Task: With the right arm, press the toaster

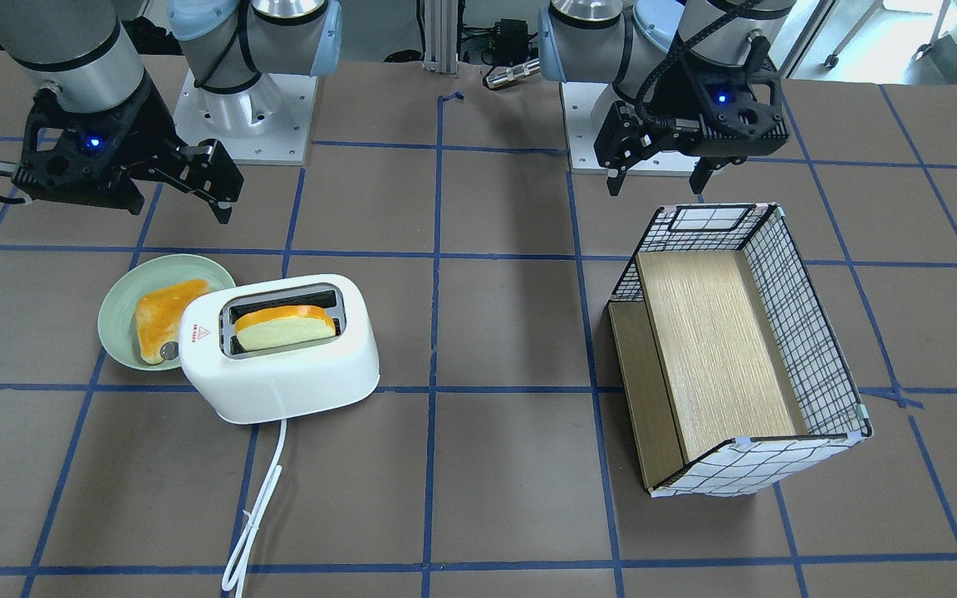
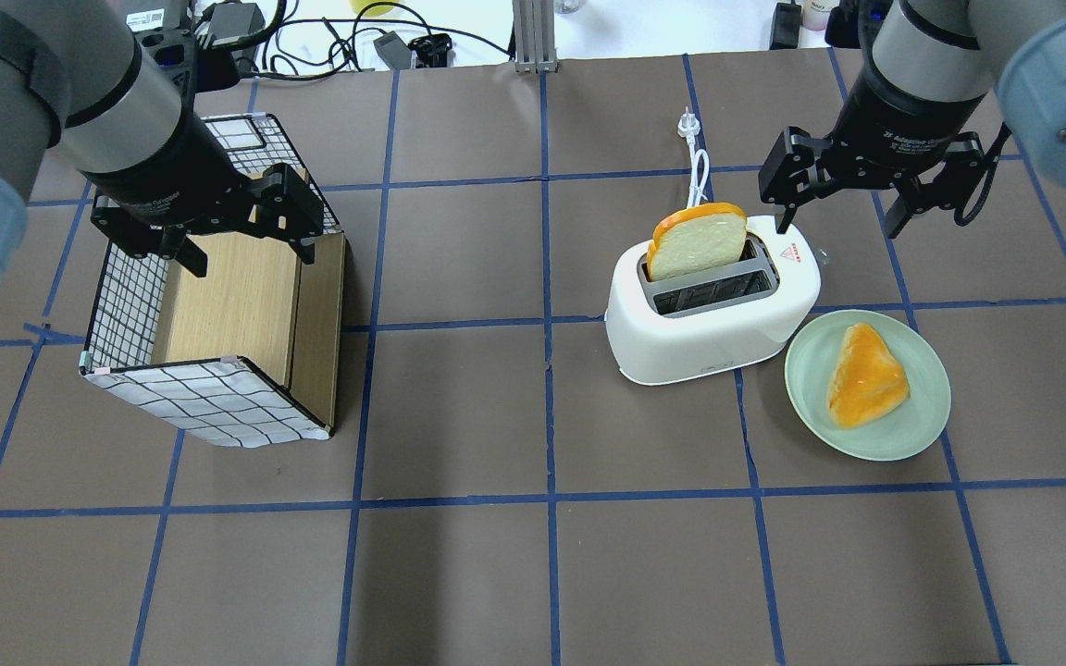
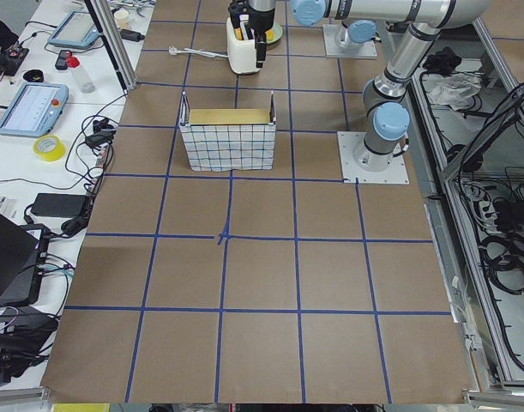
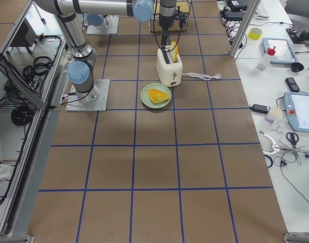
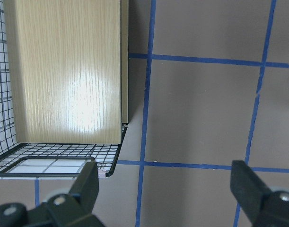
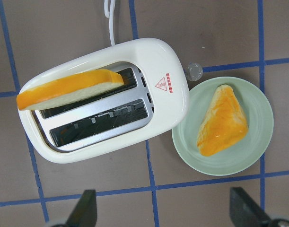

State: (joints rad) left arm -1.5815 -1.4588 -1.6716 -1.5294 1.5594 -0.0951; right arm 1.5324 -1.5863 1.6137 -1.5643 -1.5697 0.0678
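Note:
The white two-slot toaster (image 2: 709, 333) stands right of centre, with a slice of bread (image 2: 695, 242) upright in its far slot. It also shows in the front view (image 1: 279, 374) and in the right wrist view (image 6: 172, 94). Its red triangle mark and silver knob (image 6: 195, 71) are at the end towards the plate. My right gripper (image 2: 840, 220) is open and empty. It hovers above the table just beyond the toaster's knob end and touches nothing. In the right wrist view its fingertips (image 6: 85, 208) frame the bottom edge. My left gripper (image 2: 246, 257) is open and empty above the basket.
A pale green plate (image 2: 811, 388) with a piece of bread lies right beside the toaster. The toaster's white cord (image 2: 698, 166) runs away across the table. A black-and-white grid basket (image 2: 209, 407) with a wooden insert stands on the left, under the left gripper.

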